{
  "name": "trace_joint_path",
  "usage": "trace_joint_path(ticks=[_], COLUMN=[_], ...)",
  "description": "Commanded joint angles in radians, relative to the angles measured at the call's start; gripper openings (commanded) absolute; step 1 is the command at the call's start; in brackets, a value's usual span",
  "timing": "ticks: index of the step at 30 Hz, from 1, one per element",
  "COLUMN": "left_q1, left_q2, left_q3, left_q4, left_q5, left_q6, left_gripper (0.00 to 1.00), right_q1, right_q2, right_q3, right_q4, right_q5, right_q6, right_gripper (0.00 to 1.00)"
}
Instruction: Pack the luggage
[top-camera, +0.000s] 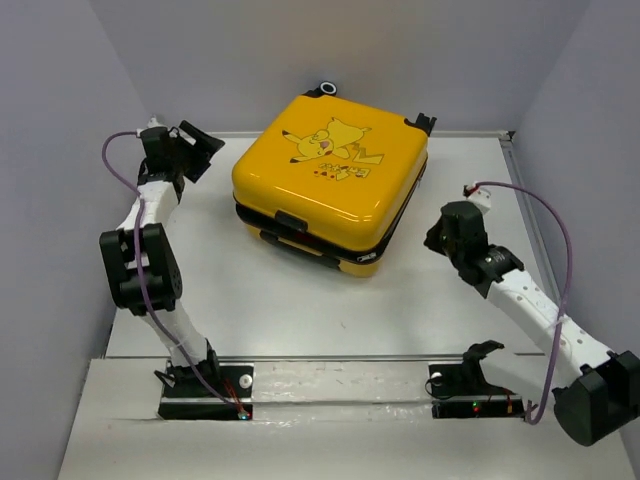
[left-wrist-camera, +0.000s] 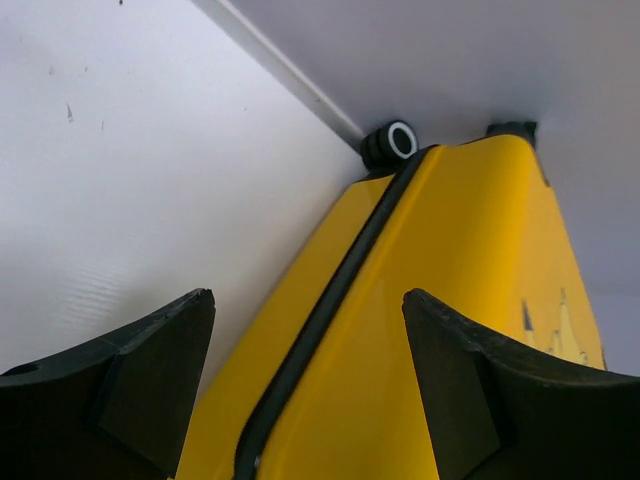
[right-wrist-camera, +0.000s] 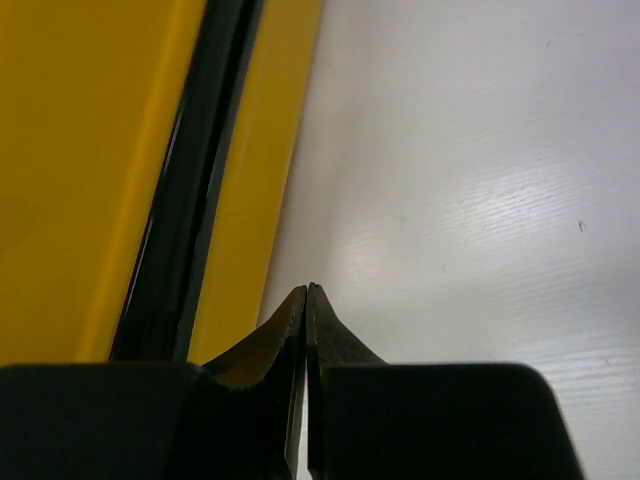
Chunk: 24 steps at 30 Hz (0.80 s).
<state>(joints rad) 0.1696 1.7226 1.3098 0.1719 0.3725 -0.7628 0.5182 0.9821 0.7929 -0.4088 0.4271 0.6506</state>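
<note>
The yellow luggage (top-camera: 330, 180) with the Pikachu cartoon lies closed and flat at the table's back centre, wheels toward the back wall. My left gripper (top-camera: 205, 143) is open and empty at its left side; the left wrist view shows the shell and dark seam (left-wrist-camera: 330, 300) between the spread fingers (left-wrist-camera: 150, 360). My right gripper (top-camera: 437, 238) is shut and empty just right of the case's front right side; the right wrist view shows its closed fingertips (right-wrist-camera: 307, 295) beside the yellow shell (right-wrist-camera: 90, 180).
A black wheel with a white ring (left-wrist-camera: 392, 143) sits at the case's back corner by the wall. A raised white rim (top-camera: 515, 150) edges the table on the right. Both arm bases (top-camera: 205, 390) stand on the near edge.
</note>
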Motion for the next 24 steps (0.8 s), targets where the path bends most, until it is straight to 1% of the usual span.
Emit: trace_joint_path(ticks=[1, 2, 3, 4, 5, 6, 7, 8, 9, 10, 11, 12, 13, 14, 16, 17, 19, 20, 22, 23, 24], left_q1=[-0.012, -0.025, -0.036, -0.05, -0.086, -0.105, -0.128, -0.146, -0.163, -0.179, -0.2, -0.206, -0.223, -0.232, -0.26, -0.269, -0.291, -0.295, -0.306, -0.317, -0.317], left_q2=[0.139, 0.182, 0.199, 0.213, 0.233, 0.238, 0.239, 0.239, 0.232, 0.226, 0.198, 0.18, 0.136, 0.108, 0.042, -0.034, -0.116, -0.205, -0.299, -0.392, -0.437], left_q3=[0.1, 0.118, 0.121, 0.123, 0.123, 0.117, 0.103, 0.086, 0.031, -0.006, -0.083, -0.127, -0.202, -0.236, -0.309, -0.393, -0.483, -0.576, -0.661, -0.726, -0.753], left_q4=[-0.068, -0.075, -0.074, -0.072, -0.069, -0.066, -0.052, -0.034, 0.021, 0.059, 0.139, 0.174, 0.223, 0.23, 0.244, 0.262, 0.285, 0.311, 0.327, 0.328, 0.327], left_q5=[0.111, 0.112, 0.114, 0.114, 0.105, 0.097, 0.092, 0.088, 0.089, 0.098, 0.104, 0.106, 0.092, 0.077, 0.039, -0.001, -0.038, -0.046, -0.058, -0.072, -0.073], left_q6=[0.013, 0.014, 0.013, 0.013, 0.014, 0.014, 0.011, 0.002, -0.035, -0.059, -0.085, -0.13, -0.138, -0.138, -0.115, -0.11, -0.105, -0.11, -0.115, -0.109, -0.107], left_gripper=[0.87, 0.86, 0.86, 0.86, 0.86, 0.86, 0.86, 0.85, 0.85, 0.85, 0.84, 0.84, 0.83, 0.83, 0.83, 0.83, 0.83, 0.83, 0.83, 0.83, 0.83], right_q1=[-0.232, -0.303, -0.326, -0.337, -0.346, -0.346, -0.346, -0.346, -0.346, -0.346, -0.346, -0.337, -0.319, -0.304, -0.256, -0.242, -0.222, -0.212, -0.211, -0.211, -0.211], right_q2=[0.093, 0.13, 0.206, 0.248, 0.341, 0.342, 0.433, 0.478, 0.518, 0.596, 0.63, 0.657, 0.703, 0.722, 0.744, 0.747, 0.736, 0.728, 0.696, 0.685, 0.669], right_q3=[0.023, 0.035, 0.063, 0.083, 0.138, 0.138, 0.202, 0.228, 0.252, 0.302, 0.324, 0.338, 0.366, 0.379, 0.397, 0.391, 0.372, 0.359, 0.313, 0.299, 0.283], right_q4=[0.163, 0.183, 0.226, 0.244, 0.264, 0.266, 0.268, 0.274, 0.298, 0.306, 0.327, 0.341, 0.352, 0.357, 0.354, 0.354, 0.358, 0.363, 0.376, 0.377, 0.372], right_q5=[-0.27, -0.35, -0.378, -0.393, -0.418, -0.419, -0.457, -0.481, -0.535, -0.566, -0.64, -0.675, -0.7, -0.737, -0.761, -0.781, -0.804, -0.827, -0.837, -0.835, -0.821], right_q6=[-0.043, -0.04, -0.042, -0.045, -0.055, -0.061, -0.065, -0.068, -0.075, -0.075, -0.091, -0.1, -0.124, -0.146, -0.184, -0.206, -0.215, -0.216, -0.213, -0.213, -0.216], right_gripper=[0.07, 0.07, 0.07, 0.07, 0.07, 0.07, 0.07, 0.07, 0.07, 0.07, 0.07, 0.07, 0.07, 0.07, 0.07, 0.07, 0.07, 0.07, 0.07, 0.07, 0.07])
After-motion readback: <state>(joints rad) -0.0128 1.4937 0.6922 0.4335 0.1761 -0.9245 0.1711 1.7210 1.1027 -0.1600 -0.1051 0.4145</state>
